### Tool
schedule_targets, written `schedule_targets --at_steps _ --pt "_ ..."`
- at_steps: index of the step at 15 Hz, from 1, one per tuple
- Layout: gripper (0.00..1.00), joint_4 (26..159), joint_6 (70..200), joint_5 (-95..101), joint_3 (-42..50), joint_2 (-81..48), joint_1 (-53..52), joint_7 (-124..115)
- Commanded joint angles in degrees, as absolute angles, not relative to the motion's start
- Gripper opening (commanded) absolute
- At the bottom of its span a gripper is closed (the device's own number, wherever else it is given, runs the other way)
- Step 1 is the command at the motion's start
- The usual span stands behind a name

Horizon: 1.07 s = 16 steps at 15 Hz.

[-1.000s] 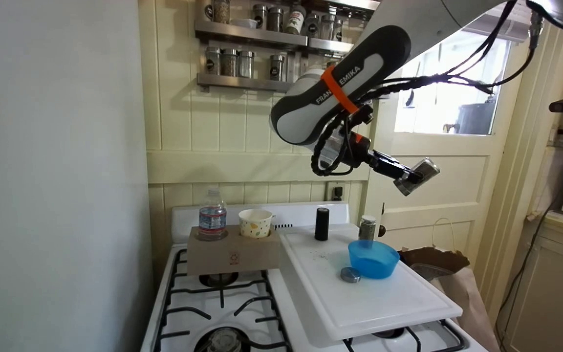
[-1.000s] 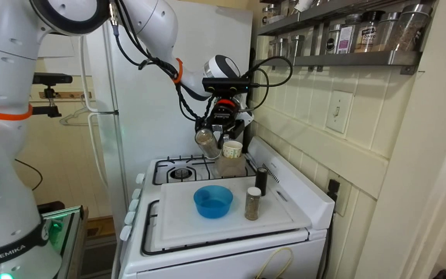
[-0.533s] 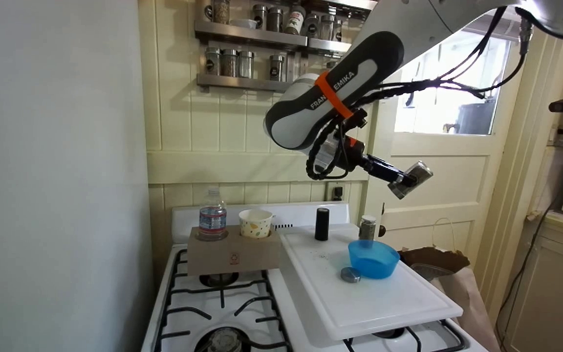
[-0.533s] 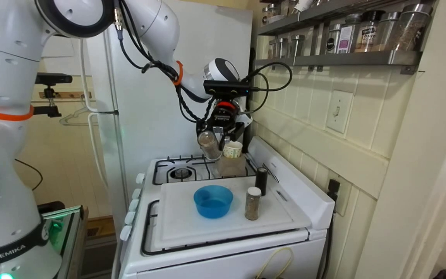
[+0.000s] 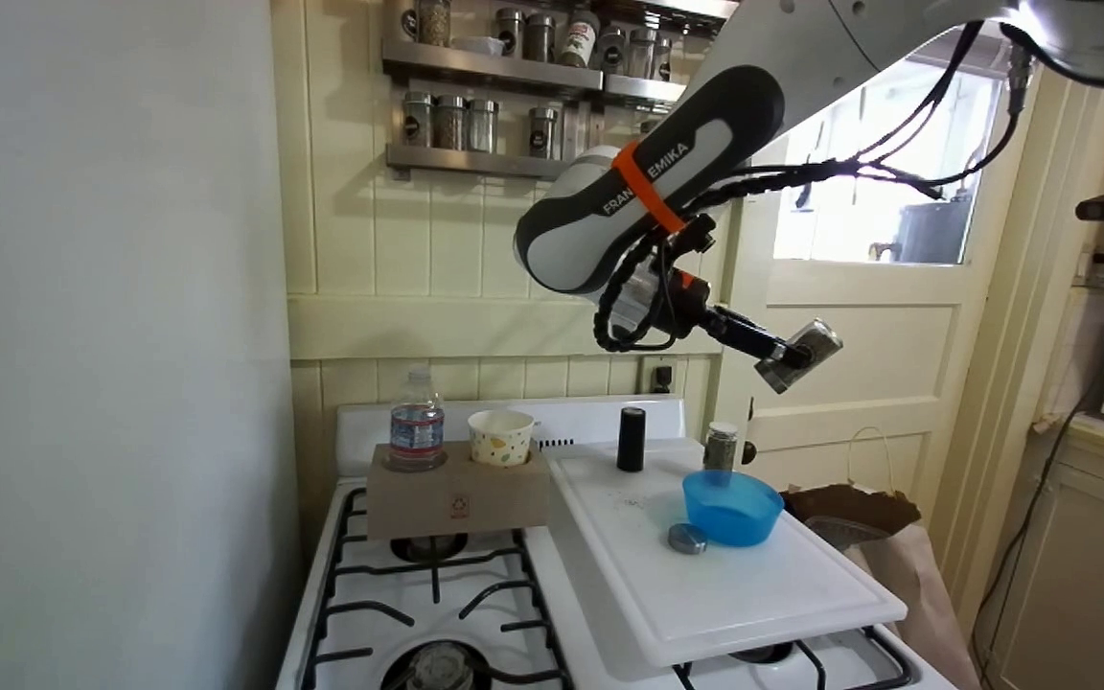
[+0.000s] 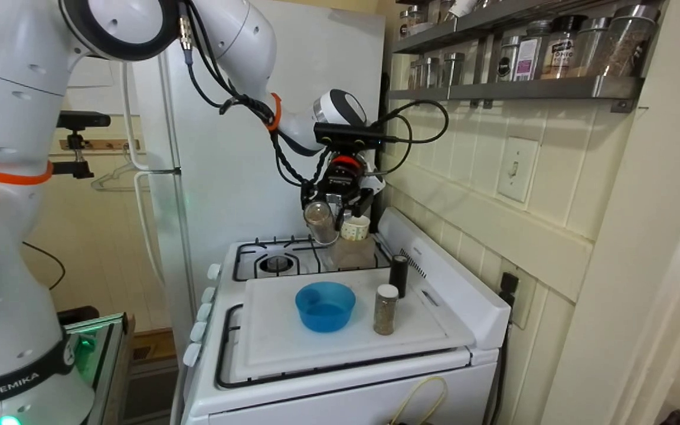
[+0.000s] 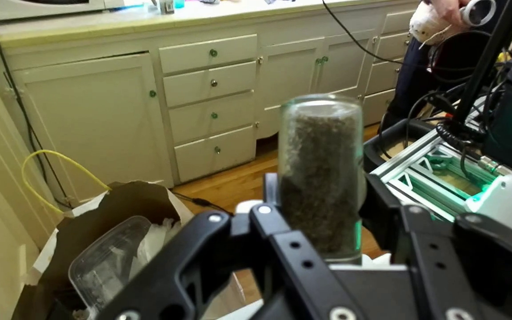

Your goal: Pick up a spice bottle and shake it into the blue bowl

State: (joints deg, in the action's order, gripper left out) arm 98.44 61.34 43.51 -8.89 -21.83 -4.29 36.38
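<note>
My gripper (image 5: 787,353) is shut on a spice bottle (image 5: 816,343), a clear jar with dark dried contents. In the wrist view the jar (image 7: 322,142) stands between the two fingers (image 7: 320,193), which press its sides. In both exterior views the jar is tilted, held in the air above the stove. The blue bowl (image 5: 732,516) stands on the white board, lower than the gripper. The bowl (image 6: 324,313) also shows in an exterior view with the held jar (image 6: 320,223) above and beyond it. The bowl is out of the wrist view.
On the white board (image 5: 667,599) stand a black bottle (image 5: 631,441), another spice jar (image 5: 721,448) behind the bowl, and a flat metal lid (image 5: 687,539). A cardboard holder (image 5: 461,503) bears a water bottle (image 5: 416,426) and paper cup (image 5: 500,439). Shelves (image 6: 546,88) hold several jars.
My gripper, with the jar in it, has moved slightly down and a little sideways. The jar stays tilted in the grip. The bowl and the other things have not moved.
</note>
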Motion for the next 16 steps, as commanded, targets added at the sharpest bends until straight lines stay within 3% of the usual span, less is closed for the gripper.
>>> schedule_targets --at_steps 1,2,5,8,10,12,16 --pt "0.23 98.44 65.94 40.41 -10.27 -19.65 -3.68 40.08" --pt "0.23 97.32 58.46 46.29 -8.18 -23.71 -5.97 36.52" --pt "0.23 99.00 66.59 40.62 -10.87 -17.89 -3.82 41.47" --pt "0.23 98.78 57.05 47.83 -9.19 -21.74 -6.34 41.88" --pt "0.23 100.22 64.04 44.55 -11.23 -18.17 -4.95 43.87" --pt "0.23 100.45 58.39 49.03 -9.84 -21.30 -6.60 42.54" --pt "0.23 103.93 62.64 44.93 -10.86 -18.06 -5.19 41.12"
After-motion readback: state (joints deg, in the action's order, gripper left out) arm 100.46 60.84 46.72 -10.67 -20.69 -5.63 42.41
